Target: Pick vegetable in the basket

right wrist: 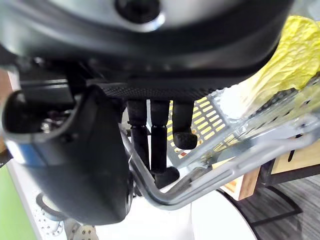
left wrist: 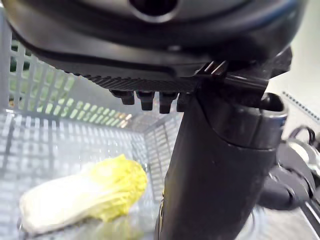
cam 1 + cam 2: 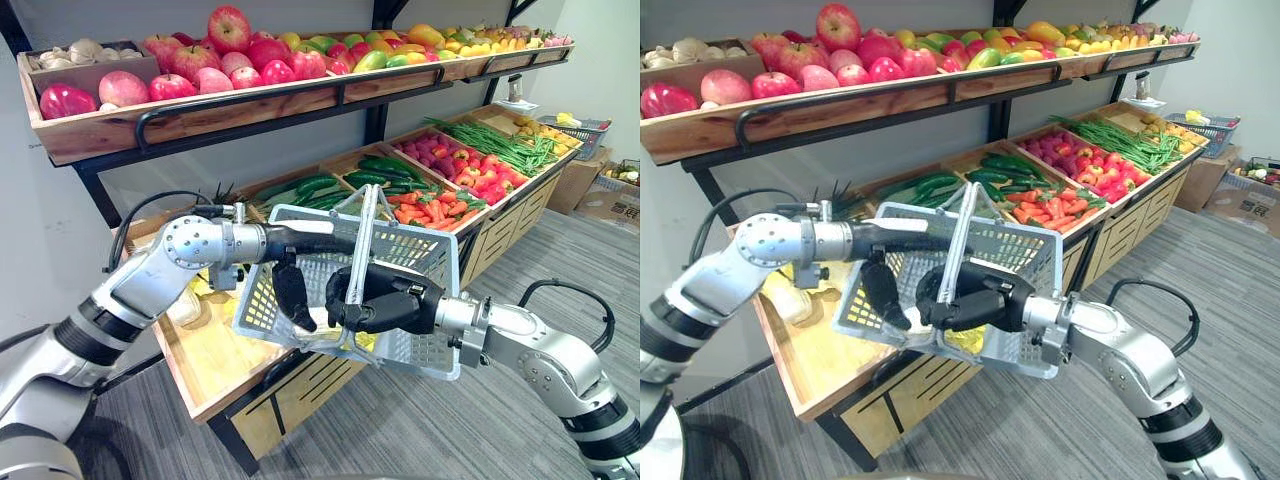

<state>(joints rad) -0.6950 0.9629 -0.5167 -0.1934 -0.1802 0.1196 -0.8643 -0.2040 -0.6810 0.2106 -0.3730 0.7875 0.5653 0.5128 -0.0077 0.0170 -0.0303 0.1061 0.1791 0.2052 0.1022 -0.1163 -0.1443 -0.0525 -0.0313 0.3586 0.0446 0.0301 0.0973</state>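
Note:
A grey mesh basket (image 3: 408, 238) hangs in front of the wooden produce stand. My right hand (image 3: 385, 300) is shut on its metal handle (image 3: 365, 230), with the fingers (image 1: 157, 145) curled round the bar. A pale yellow napa cabbage (image 2: 85, 195) lies on the basket's floor and also shows through the mesh as the cabbage (image 1: 280, 65). My left hand (image 3: 292, 290) reaches into the basket from the left. Its fingers hang down straight, open and holding nothing, just above the cabbage.
Behind the basket the lower shelf holds cucumbers (image 3: 320, 187), carrots (image 3: 430, 208), red peppers (image 3: 475, 170) and green beans (image 3: 500, 145). The upper shelf carries apples (image 3: 230, 50). A wooden tray (image 3: 205, 360) with napa cabbage lies under my left arm. Cardboard boxes (image 3: 610, 200) stand far right.

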